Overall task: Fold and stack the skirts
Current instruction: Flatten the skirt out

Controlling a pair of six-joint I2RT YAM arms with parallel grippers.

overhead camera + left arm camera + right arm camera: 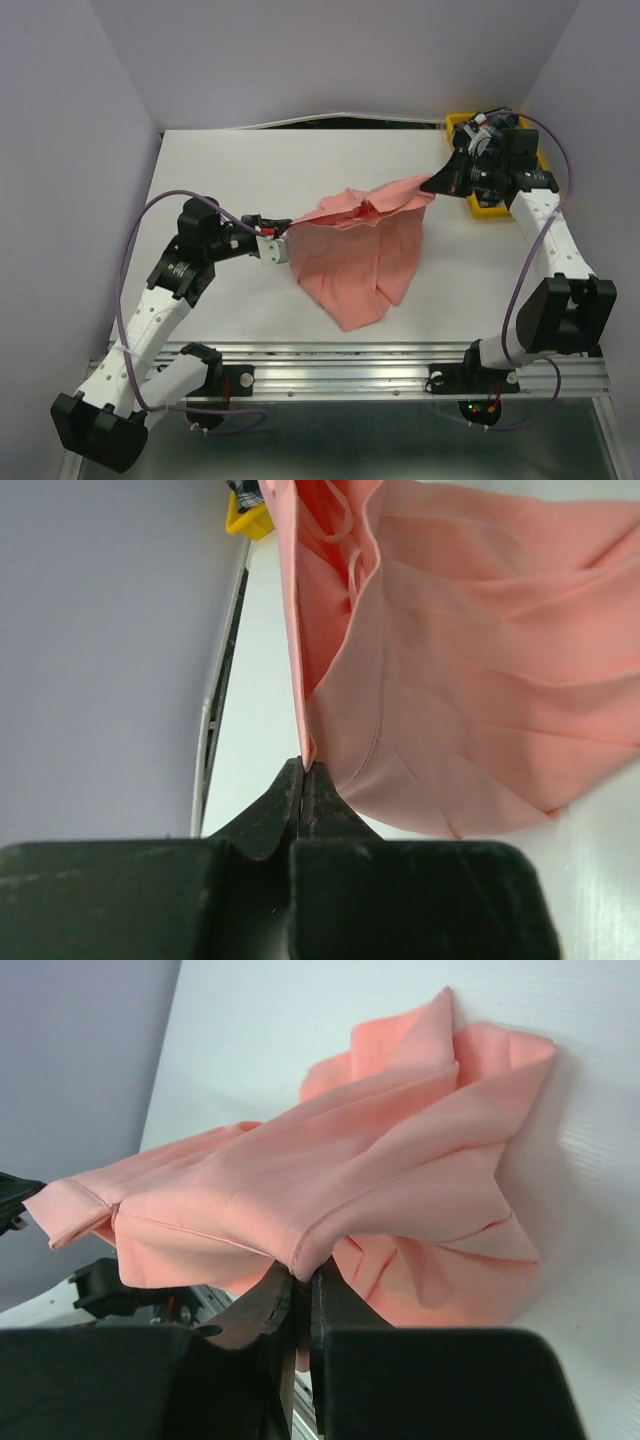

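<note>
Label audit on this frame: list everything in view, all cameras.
salmon-pink pleated cloth skirt: 1, pink, mid-table, held up between both grippers, lower part draped on the table
dark plaid cloth: 1 scrap visible, navy with white lines, at the tray, left wrist and top external views
yellow plastic tray: 1, yellow, far right corner, partly behind right arm
white table: 1, white
left gripper: 1, black, shut on skirt edge
right gripper: 1, black, shut on skirt edge
</note>
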